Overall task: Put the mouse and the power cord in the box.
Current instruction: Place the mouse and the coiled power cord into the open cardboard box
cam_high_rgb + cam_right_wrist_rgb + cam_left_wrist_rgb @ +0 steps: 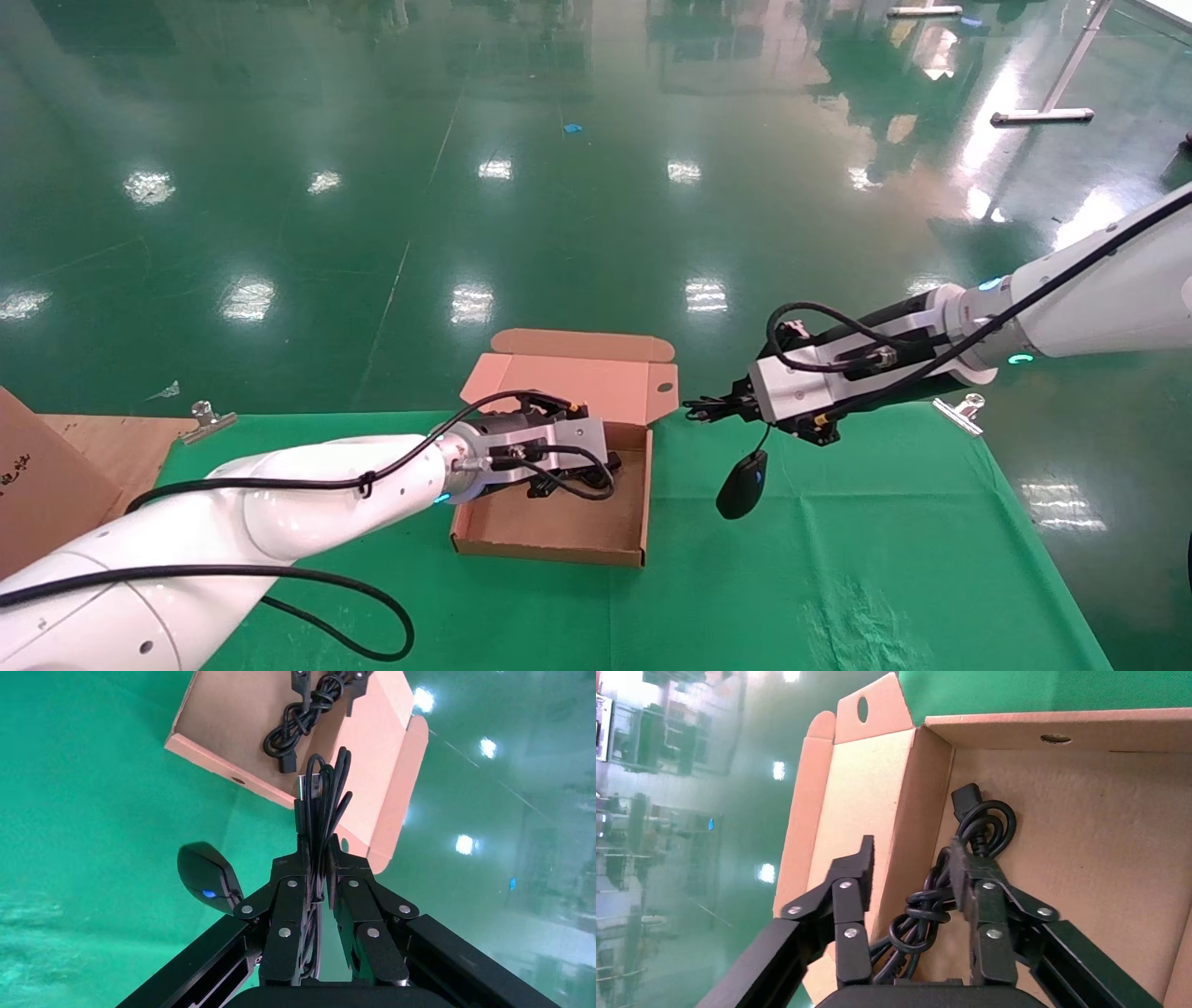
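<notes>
The brown cardboard box [549, 522] lies open on the green cloth, its lid standing up at the back. My left gripper [601, 475] is down inside it, open. The power cord [979, 822] rests in a twisted bundle on the box floor [1088, 846] between the spread fingers [859, 874]. My right gripper [694, 408] hovers just right of the box, shut on the mouse's bunched thin cable [325, 790]. The black mouse [742, 485] dangles below it over the cloth. In the right wrist view the mouse [207, 878] hangs beside the gripper [321, 846], with the box [218, 713] and power cord [299, 724] beyond.
The green cloth [838, 559] covers the table and is held by metal clips [207, 419] [964, 410] at its far corners. A larger cardboard piece [37, 475] stands at the left edge over bare wood [112, 438]. Glossy green floor lies beyond.
</notes>
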Robot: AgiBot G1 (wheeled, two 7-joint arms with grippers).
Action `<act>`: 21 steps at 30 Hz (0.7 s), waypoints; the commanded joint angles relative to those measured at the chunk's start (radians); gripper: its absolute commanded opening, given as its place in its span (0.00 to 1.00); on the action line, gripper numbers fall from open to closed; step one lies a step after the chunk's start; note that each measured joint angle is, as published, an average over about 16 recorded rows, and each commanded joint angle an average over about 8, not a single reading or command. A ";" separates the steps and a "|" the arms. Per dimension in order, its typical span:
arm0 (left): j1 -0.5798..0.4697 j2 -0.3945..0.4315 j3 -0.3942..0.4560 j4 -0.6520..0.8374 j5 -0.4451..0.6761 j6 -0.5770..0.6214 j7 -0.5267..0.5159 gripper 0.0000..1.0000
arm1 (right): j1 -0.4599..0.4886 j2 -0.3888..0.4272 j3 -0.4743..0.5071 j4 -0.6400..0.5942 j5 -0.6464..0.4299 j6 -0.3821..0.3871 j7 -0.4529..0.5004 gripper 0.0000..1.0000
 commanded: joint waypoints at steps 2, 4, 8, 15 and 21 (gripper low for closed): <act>-0.004 0.000 0.021 -0.004 -0.008 -0.006 -0.009 1.00 | 0.005 -0.002 0.001 -0.004 0.001 -0.006 0.000 0.00; -0.007 -0.001 0.029 0.002 -0.017 -0.012 -0.021 1.00 | 0.013 -0.009 0.001 -0.003 0.002 -0.011 0.002 0.00; -0.029 -0.010 0.033 0.022 -0.045 -0.003 -0.043 1.00 | 0.031 -0.034 0.002 0.001 0.003 -0.015 0.010 0.00; -0.083 -0.093 -0.013 0.035 -0.123 0.063 -0.010 1.00 | 0.040 -0.090 0.002 0.052 0.011 -0.009 0.060 0.00; -0.083 -0.252 -0.088 -0.041 -0.221 0.134 0.061 1.00 | -0.010 -0.110 -0.033 0.238 0.025 0.029 0.185 0.00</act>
